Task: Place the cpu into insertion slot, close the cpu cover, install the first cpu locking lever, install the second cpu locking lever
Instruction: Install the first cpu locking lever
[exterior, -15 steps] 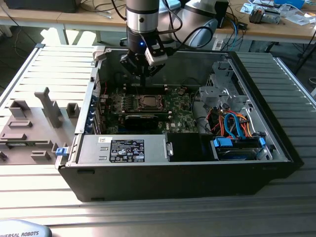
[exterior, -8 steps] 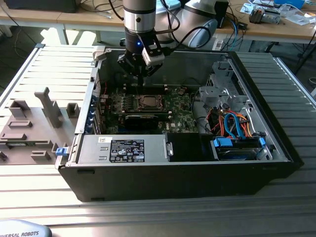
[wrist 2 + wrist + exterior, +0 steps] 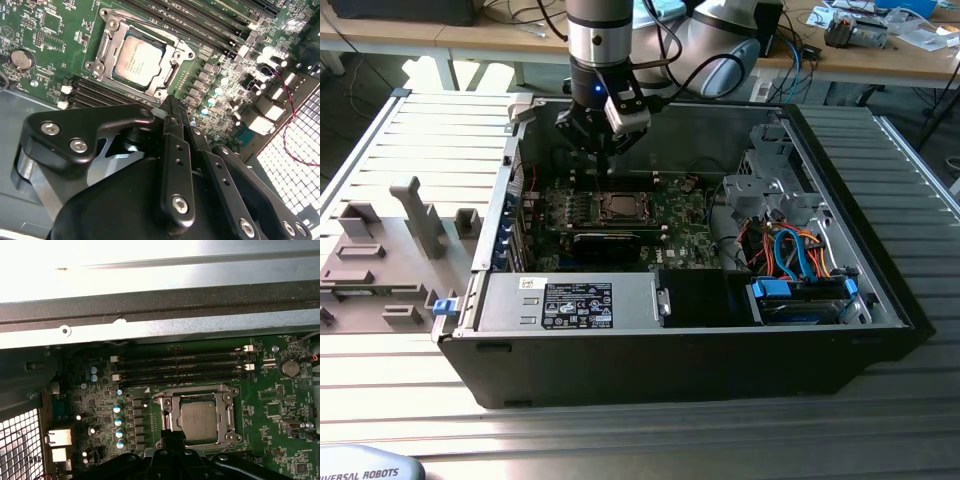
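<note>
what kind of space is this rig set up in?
Probably a robotics lab or test workshop. An open computer case lies on a slatted metal table, grey fixtures sit beside it, and cluttered wooden benches with cables stand behind. The gripper hangs beside the cpu.

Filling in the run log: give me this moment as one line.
cpu: seated in insertion slot | cpu cover: closed over it | end effector: empty, beside the socket

Arm (image 3: 597, 40) upright, wrist down, fingers (image 3: 172, 112) pressed together at the tip
</note>
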`<state>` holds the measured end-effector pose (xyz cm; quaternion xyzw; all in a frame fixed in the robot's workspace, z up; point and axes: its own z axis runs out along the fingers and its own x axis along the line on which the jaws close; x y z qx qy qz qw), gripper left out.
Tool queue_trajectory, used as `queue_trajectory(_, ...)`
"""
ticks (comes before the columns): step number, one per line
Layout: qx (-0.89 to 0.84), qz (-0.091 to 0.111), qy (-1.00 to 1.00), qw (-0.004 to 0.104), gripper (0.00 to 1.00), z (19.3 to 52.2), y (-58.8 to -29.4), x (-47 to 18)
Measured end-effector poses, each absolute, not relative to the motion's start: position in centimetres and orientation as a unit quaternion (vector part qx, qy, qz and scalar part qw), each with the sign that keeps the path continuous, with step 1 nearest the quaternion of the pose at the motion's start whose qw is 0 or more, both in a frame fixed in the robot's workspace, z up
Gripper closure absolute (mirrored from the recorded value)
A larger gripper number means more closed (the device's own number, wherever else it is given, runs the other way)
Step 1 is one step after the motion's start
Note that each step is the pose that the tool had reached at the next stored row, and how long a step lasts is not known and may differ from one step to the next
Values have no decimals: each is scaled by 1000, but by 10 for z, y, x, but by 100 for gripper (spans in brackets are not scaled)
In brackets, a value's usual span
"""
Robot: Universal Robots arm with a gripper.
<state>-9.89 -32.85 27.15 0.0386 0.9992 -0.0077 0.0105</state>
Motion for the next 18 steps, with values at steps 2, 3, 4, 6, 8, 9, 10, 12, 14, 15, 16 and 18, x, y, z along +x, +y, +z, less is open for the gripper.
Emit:
queue_trajectory(2, 39, -8, 999, 10, 89, 271, -329, -99)
queue_trajectory(3, 39, -8, 999, 10, 89, 271, -329, -100)
queue_trajectory(4, 39, -8, 999, 10, 89, 271, -329, -100)
queue_trajectory(6, 39, -8, 999, 10, 89, 271, -329, -101)
queue_trajectory(8, 39, -8, 999, 10, 89, 271, -329, -101)
queue_trajectory(9, 39, -8, 999, 10, 89, 271, -329, -101)
queue_trajectory(10, 39, -8, 999, 10, 89, 271, -329, -102)
queue_trajectory(12, 39, -8, 999, 10, 89, 271, -329, -102)
queue_trajectory(14, 39, -8, 999, 10, 89, 271, -329, -102)
queue_trajectory(15, 39, -8, 999, 10, 89, 271, -329, -103)
queue_trajectory(16, 39, -8, 999, 10, 89, 271, -329, -103)
queue_trajectory(18, 39, -8, 999, 10, 89, 271, -329, -104)
